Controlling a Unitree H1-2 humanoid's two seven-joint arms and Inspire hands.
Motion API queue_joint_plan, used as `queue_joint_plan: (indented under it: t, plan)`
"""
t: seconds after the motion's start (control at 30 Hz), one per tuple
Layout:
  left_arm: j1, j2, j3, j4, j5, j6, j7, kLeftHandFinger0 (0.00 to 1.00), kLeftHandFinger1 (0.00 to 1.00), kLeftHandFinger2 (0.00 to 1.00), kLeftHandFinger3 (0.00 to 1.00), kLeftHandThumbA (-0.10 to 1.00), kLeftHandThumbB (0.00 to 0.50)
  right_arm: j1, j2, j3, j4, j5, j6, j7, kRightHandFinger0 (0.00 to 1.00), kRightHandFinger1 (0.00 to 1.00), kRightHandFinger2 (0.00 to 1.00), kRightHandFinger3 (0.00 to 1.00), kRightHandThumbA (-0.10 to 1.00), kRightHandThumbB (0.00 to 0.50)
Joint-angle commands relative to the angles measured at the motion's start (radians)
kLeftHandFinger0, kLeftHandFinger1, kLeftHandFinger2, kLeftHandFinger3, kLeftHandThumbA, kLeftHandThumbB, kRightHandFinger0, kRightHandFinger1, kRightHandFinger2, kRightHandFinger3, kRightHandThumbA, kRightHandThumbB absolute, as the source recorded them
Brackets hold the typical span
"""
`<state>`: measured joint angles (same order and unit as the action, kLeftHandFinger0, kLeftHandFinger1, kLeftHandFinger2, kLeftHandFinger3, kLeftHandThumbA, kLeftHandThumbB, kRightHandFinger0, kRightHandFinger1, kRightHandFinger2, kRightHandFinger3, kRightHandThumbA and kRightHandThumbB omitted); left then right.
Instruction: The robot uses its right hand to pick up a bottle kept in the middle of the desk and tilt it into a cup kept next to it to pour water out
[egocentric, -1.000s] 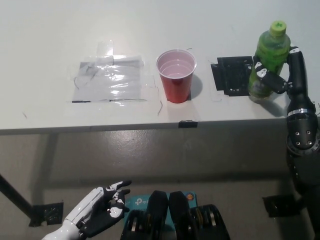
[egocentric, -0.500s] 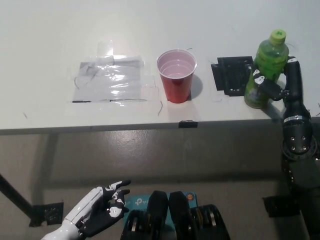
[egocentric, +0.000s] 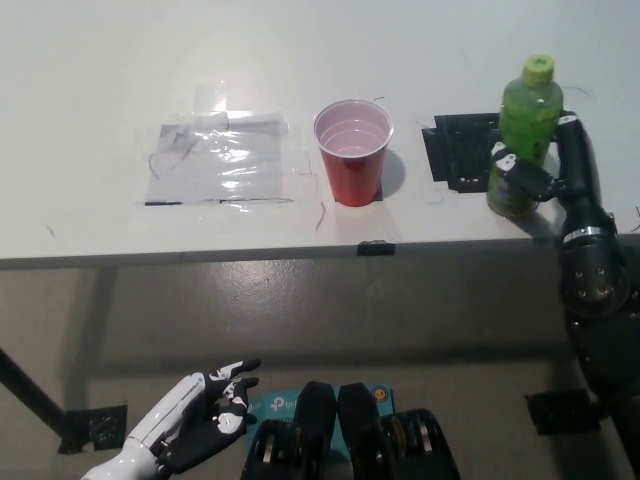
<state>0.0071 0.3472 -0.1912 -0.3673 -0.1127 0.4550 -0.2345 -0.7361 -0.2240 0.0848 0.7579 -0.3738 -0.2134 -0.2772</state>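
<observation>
**Two hands, one green bottle, one red cup**

Closest to the camera, the white left hand (egocentric: 195, 432) sits low at the lower left, well below the desk edge, palm up with its fingers loosely spread and holding nothing. It's nowhere near the action.

Moving up, the black right arm rises along the right side to the front edge of the desk (egocentric: 90, 120). The right hand (egocentric: 545, 170) is wrapped around the lower half of the green bottle (egocentric: 521, 125), fingers (egocentric: 512, 165) closed across the label. The bottle stands roughly upright with its green cap on, at the right side of the desk, its base overlapping the right edge of a black taped square (egocentric: 460, 150). Can't tell if the base touches the surface or is just off it.

Left of that square, near but apart from the bottle, is the red cup (egocentric: 353, 150), upright and open. Further left there's a patch of clear tape or plastic (egocentric: 220, 160) stuck flat on the desk.
</observation>
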Motion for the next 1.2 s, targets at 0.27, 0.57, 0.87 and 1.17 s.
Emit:
queue_joint_plan:
  t: [0.27, 0.57, 0.87, 1.17]
  plan:
    - [0.002, 0.0, 0.015, -0.013, 0.003, 0.012, -0.01, 0.71, 0.93, 1.0, 1.0, 1.0, 0.36, -0.015, -0.043, 0.117, -0.106, -0.153, 0.297, 0.036, 1.0, 1.0, 1.0, 1.0, 1.0, 0.5]
    - [0.006, -0.008, 0.017, -0.004, 0.002, 0.001, -0.009, 0.7, 0.93, 0.99, 1.0, 1.0, 0.369, -0.001, -0.05, 0.099, -0.115, -0.115, 0.308, 0.058, 1.0, 1.0, 1.0, 1.0, 1.0, 0.5]
    - [0.018, -0.01, 0.021, -0.007, -0.001, -0.003, -0.011, 0.7, 0.93, 1.0, 1.0, 1.0, 0.346, 0.015, -0.08, 0.095, -0.14, -0.115, 0.345, 0.081, 1.0, 1.0, 1.0, 1.0, 1.0, 0.5]
    - [0.024, -0.012, 0.028, -0.015, -0.002, 0.006, -0.008, 0.71, 0.95, 1.0, 1.0, 1.0, 0.338, 0.05, -0.112, 0.084, -0.263, -0.11, 0.447, 0.15, 1.0, 1.0, 1.0, 1.0, 1.0, 0.5]
